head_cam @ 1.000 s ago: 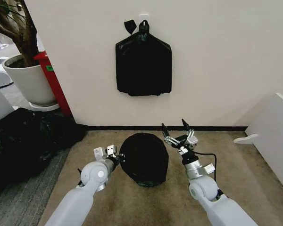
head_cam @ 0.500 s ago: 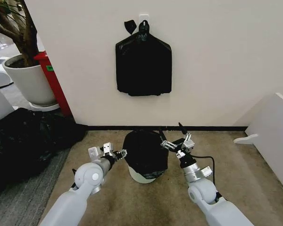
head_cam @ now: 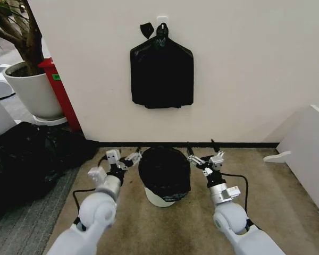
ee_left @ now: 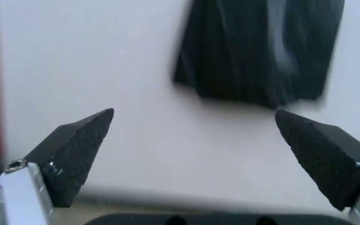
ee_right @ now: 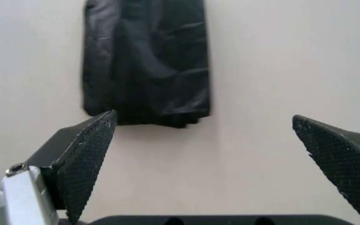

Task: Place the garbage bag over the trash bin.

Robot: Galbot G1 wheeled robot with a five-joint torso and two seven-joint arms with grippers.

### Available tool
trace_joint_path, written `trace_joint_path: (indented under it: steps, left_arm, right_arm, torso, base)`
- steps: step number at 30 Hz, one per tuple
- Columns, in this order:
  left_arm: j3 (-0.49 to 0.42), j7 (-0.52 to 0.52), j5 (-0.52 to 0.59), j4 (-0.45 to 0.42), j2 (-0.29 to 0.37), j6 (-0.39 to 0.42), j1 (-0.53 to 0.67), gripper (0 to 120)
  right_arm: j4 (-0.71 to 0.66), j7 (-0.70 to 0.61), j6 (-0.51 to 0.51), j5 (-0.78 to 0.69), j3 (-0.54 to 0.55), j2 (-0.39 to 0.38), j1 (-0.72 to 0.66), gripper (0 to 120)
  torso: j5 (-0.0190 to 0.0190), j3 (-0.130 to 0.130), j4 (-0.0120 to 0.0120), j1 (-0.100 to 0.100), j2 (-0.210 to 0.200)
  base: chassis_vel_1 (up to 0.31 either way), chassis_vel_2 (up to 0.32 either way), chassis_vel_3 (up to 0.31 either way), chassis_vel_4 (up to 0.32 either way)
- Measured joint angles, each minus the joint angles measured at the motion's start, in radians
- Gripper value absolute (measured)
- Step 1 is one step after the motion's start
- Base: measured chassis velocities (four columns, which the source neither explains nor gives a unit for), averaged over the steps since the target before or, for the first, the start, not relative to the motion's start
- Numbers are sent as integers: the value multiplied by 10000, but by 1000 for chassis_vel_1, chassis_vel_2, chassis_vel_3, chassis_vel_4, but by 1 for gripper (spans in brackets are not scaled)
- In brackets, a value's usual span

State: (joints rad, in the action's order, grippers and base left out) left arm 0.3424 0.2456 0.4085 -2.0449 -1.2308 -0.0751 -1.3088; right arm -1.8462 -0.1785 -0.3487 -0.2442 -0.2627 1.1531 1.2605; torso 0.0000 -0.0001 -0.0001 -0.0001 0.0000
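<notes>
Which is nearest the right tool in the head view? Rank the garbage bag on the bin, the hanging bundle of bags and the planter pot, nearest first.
From the right tool, open beside the bin:
1. The garbage bag, draped over the trash bin, just to the tool's left.
2. The hanging bundle of bags, on the wall above.
3. The planter pot, far left by the wall corner.

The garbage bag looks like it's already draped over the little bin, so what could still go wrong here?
The garbage bag covers only the top of the trash bin; the white base shows, so it might slip off. Both claws are open, the left claw and right claw flanking the bin, and a stray nudge might tip it.
</notes>
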Motion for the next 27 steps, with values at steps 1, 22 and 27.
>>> trace_joint_path:
  steps: [1,22,27]
  left_arm:
    - [310,-208,-432,53,-162,-447,-109,100]
    - [1711,-1289,210,-676,-1171,-977,-1122,100]
    - [1700,-1289,220,-676,-1163,-961,-1114,100]
  right_arm:
    - [-114,87,-26,185,-289,57,130,100]
    - [-1451,-150,1354,42,-2748,-137,1113,100]
    - [-1448,-140,1336,39,-2732,-139,1105,100]
  torso:
    - [2,-1,0,0,0]
    - [0,1,1,0,0]
    - [0,1,1,0,0]
  base:
    - [0,0,0,0]
    - [0,0,0,0]
    - [0,0,0,0]
